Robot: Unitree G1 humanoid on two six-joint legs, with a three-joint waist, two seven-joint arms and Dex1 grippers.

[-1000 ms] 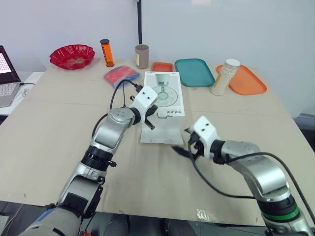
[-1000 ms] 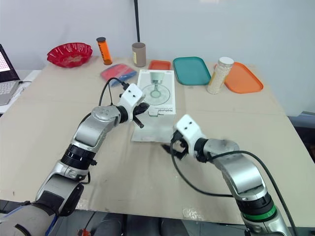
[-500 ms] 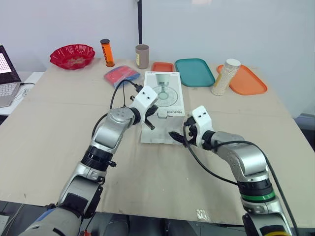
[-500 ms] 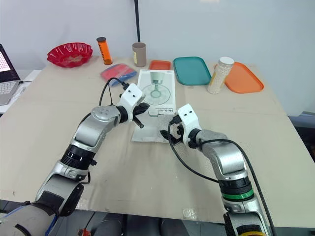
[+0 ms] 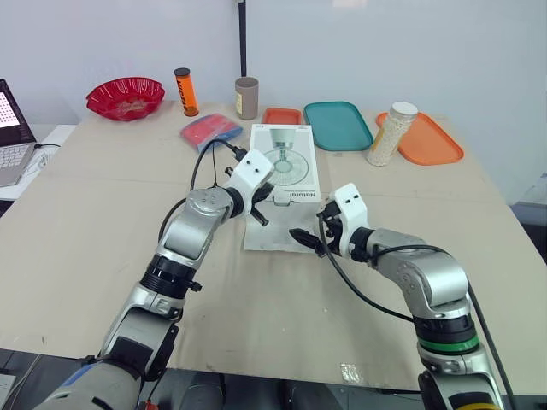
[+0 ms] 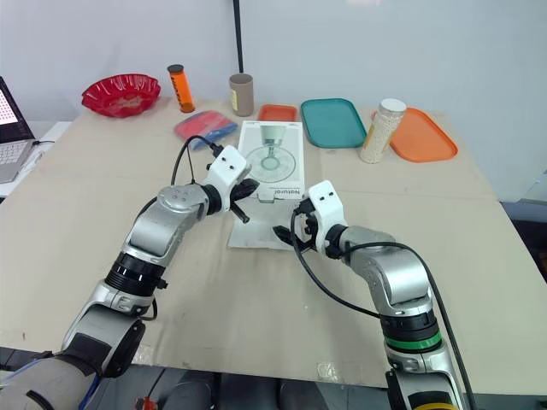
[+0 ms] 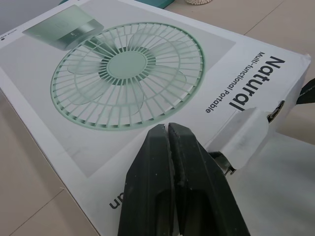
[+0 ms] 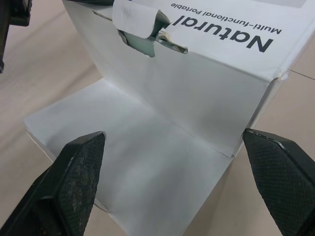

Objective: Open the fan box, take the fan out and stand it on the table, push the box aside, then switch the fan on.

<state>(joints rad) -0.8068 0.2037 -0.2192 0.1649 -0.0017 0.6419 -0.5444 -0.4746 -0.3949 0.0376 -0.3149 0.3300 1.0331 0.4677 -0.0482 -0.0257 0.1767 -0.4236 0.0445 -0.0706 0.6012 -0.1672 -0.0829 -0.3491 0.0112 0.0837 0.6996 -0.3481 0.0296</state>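
Note:
The white fan box [image 5: 286, 166] lies flat mid-table, a green fan printed on its lid. Its long front flap [image 5: 275, 231] is folded down onto the table. A small tuck flap [image 7: 243, 132] sticks up at the near edge, and something green [image 8: 147, 42] shows through the gap there. My left gripper [image 5: 261, 207] is shut and rests on the lid's near left corner [image 7: 167, 128]. My right gripper [image 5: 310, 237] stands open just above the lowered flap, facing the box's front wall [image 8: 197, 83], with nothing between its fingers [image 8: 74, 182].
Along the table's far side stand a red bowl [image 5: 126, 96], an orange bottle [image 5: 185, 91], a brown cup [image 5: 246, 97], a small orange tray [image 5: 281, 116], a teal tray [image 5: 338, 125], a jar [image 5: 391, 133] and an orange tray [image 5: 423, 139]. A blue-red packet [image 5: 211, 131] lies left of the box. A laptop [image 5: 13, 137] sits far left.
My right gripper has moved from the bare table forward and left to the box's lowered front flap. The left arm and the box have stayed still.

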